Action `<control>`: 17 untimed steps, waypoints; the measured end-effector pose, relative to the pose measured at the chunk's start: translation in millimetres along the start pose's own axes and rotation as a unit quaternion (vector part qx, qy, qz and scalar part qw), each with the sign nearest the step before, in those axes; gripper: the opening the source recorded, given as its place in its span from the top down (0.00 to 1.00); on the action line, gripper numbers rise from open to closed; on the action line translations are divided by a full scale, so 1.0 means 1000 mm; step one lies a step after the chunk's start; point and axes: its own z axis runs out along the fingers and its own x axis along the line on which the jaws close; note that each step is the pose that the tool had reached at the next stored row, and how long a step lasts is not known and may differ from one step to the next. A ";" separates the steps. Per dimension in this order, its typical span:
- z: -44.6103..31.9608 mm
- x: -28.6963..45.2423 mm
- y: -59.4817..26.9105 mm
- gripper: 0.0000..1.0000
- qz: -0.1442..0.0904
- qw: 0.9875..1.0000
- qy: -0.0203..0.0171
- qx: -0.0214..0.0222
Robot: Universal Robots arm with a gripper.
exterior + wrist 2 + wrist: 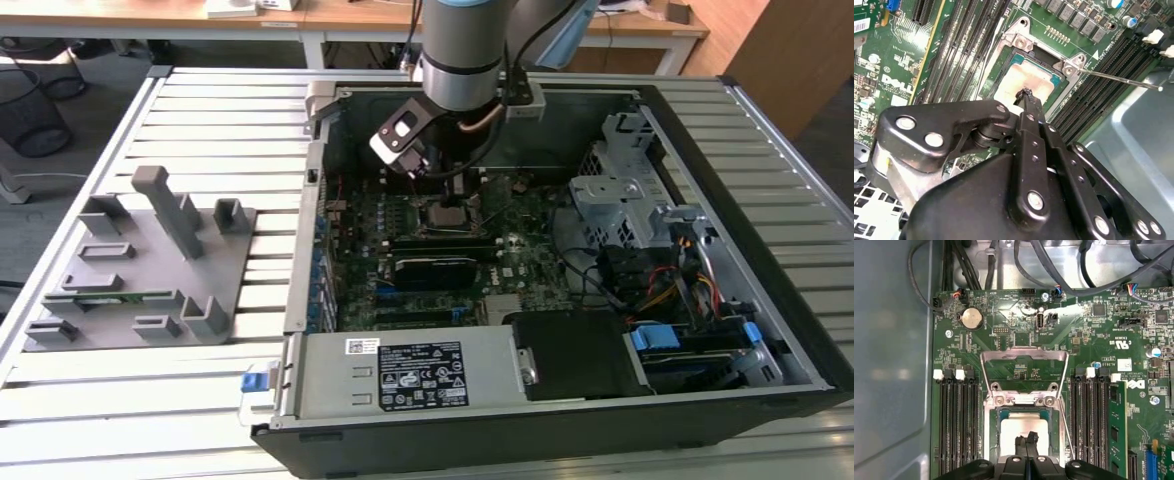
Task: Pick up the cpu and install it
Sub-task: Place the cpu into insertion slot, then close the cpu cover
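Note:
The cpu (1013,429), a flat square chip with a pale silver top, lies inside the black-framed socket (991,440) on the green motherboard (1094,340). In the exterior view the cpu (449,214) sits in the middle of the open computer case (534,440). My gripper (1026,439) hangs straight over it with its two black fingertips pressed together, shut, with nothing between them. In the second wrist view the gripper (1026,94) ends at the chip's (1021,80) top; whether it touches is not clear. The socket's metal load plate (1024,356) stands flipped open.
The thin socket lever (1119,79) sticks out sideways. Black memory slots (956,430) flank the socket, and a green memory stick (1116,430) stands in one. A grey parts fixture (147,260) lies at the exterior view's left, a drive cage (627,190) and cables at its right.

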 end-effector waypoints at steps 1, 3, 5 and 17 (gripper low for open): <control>-0.0008 0.0001 0.0000 0.89 0.000 1.000 0.000 0.000; -0.0017 0.0001 0.0001 0.89 0.000 1.000 0.000 0.000; -0.0028 0.0002 0.0001 0.89 0.000 1.000 0.000 0.000; -0.0068 0.0004 0.0003 0.89 0.000 1.000 0.000 0.001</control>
